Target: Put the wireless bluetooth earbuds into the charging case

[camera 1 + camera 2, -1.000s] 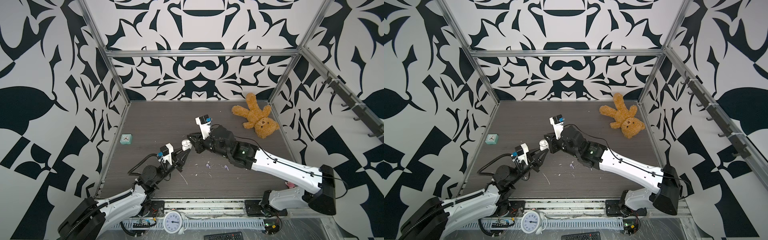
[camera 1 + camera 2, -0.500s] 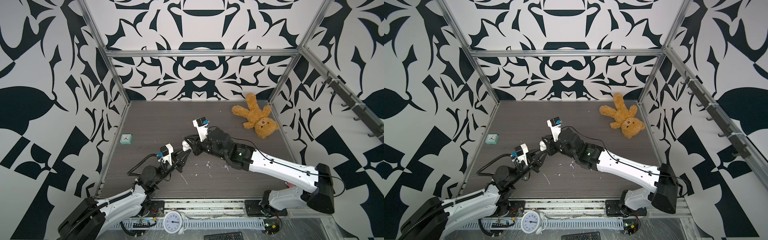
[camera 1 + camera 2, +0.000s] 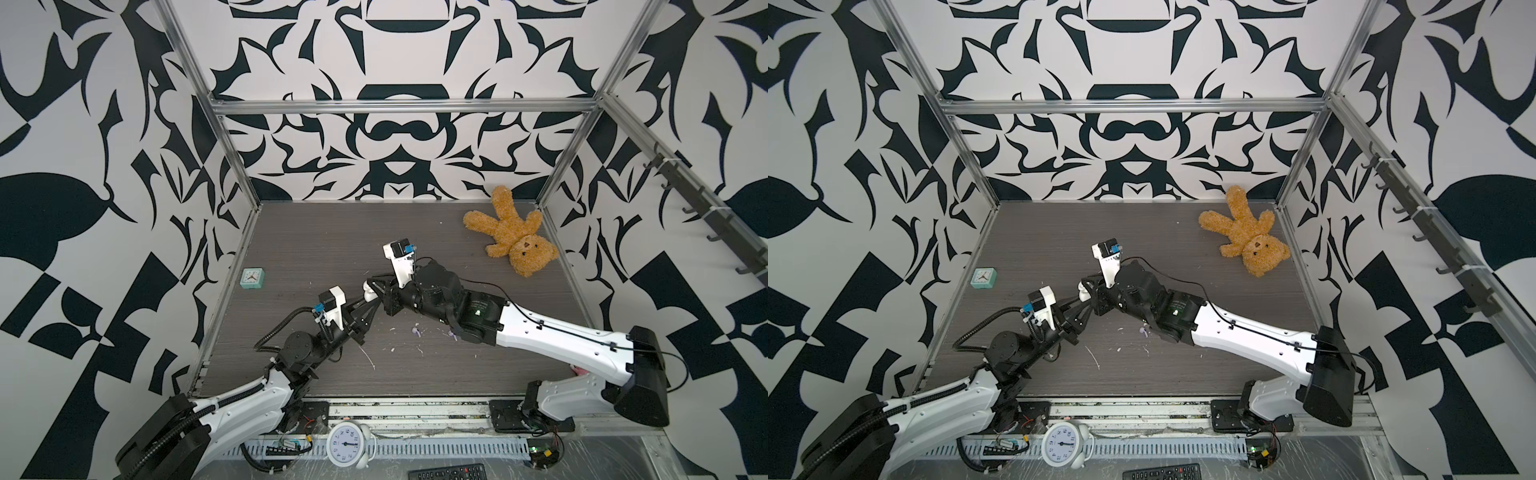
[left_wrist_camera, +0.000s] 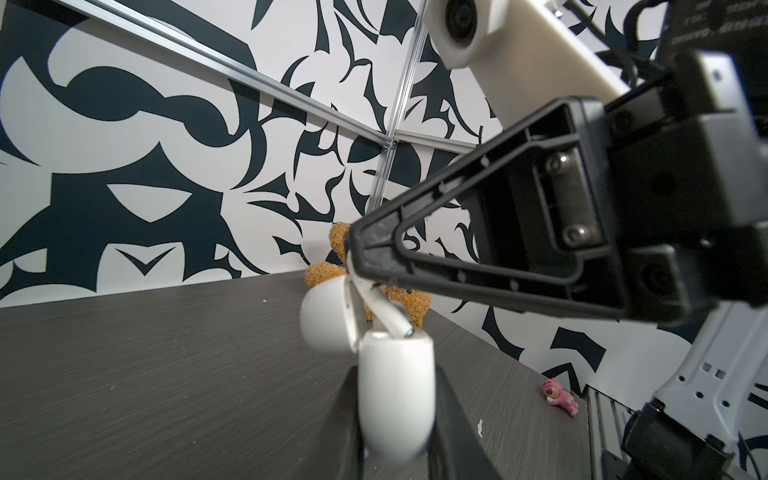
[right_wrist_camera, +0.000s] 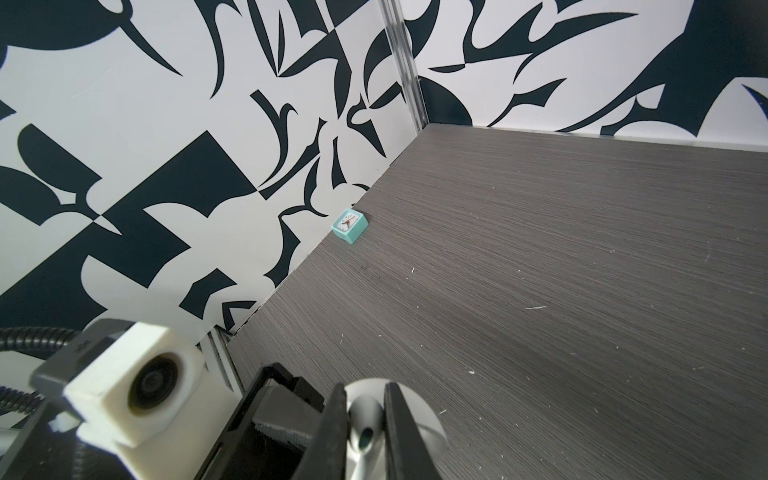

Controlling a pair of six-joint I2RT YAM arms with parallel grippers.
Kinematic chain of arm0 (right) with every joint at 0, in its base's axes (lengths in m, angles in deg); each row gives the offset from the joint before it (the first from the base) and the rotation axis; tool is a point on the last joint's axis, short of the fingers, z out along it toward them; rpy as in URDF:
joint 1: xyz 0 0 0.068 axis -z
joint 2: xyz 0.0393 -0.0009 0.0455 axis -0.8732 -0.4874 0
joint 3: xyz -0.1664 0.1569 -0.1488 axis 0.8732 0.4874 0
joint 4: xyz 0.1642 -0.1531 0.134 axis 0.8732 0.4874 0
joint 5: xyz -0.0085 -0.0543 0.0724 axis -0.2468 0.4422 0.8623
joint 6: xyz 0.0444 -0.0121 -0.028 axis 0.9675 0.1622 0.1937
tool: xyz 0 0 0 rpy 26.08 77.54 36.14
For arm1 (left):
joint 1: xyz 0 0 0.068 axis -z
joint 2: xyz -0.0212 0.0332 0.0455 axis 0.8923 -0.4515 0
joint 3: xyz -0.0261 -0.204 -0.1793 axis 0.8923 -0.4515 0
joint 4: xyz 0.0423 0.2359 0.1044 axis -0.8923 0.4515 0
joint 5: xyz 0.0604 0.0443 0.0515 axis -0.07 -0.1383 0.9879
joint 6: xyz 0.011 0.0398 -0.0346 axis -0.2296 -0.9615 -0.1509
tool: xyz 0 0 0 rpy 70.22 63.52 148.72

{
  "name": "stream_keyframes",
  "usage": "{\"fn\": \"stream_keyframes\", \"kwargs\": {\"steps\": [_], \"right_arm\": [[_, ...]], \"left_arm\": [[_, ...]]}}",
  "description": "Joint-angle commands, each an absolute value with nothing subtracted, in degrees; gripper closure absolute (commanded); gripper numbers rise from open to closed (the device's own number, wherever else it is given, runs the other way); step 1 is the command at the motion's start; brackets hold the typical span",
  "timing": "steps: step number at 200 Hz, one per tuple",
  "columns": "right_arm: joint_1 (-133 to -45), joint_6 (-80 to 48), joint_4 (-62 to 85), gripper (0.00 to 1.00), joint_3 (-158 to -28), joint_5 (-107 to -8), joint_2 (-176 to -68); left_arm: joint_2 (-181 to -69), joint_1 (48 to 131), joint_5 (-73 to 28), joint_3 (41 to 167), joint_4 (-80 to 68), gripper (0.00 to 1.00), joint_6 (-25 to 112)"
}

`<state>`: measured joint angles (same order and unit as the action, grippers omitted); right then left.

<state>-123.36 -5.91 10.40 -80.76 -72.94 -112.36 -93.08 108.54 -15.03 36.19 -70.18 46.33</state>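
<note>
Earbud (image 4: 388, 318) stem at open charging case (image 4: 395, 395): clear from left wrist, not top.

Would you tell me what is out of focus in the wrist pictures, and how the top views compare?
Left wrist view: the charging case nearest the lens is soft, the teddy bear sharper. Right wrist view: the white earbud is blurred, the teal clock crisp. Both top views: evenly lit, sharp.

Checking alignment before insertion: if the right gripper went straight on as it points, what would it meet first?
Likely the open charging case held by the left gripper: the white earbud in the right gripper has its stem tip at the case's mouth, though depth is unclear.
</note>
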Motion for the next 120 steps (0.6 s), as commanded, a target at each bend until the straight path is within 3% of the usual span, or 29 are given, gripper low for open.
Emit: {"fn": "stream_keyframes", "kwargs": {"steps": [1,120], "right_arm": [[-123.8,-5.7,9.0,0.82,-80.0,-74.1,-111.2],[-124.7,-5.4,7.9,0.82,-77.7,-74.9,-109.4]], "left_arm": [[-92.6,108.7,-13.9,35.9,-75.1,1.0,47.3],[-92.1,108.7,-11.9,35.6,-76.3,1.0,48.2]]}}
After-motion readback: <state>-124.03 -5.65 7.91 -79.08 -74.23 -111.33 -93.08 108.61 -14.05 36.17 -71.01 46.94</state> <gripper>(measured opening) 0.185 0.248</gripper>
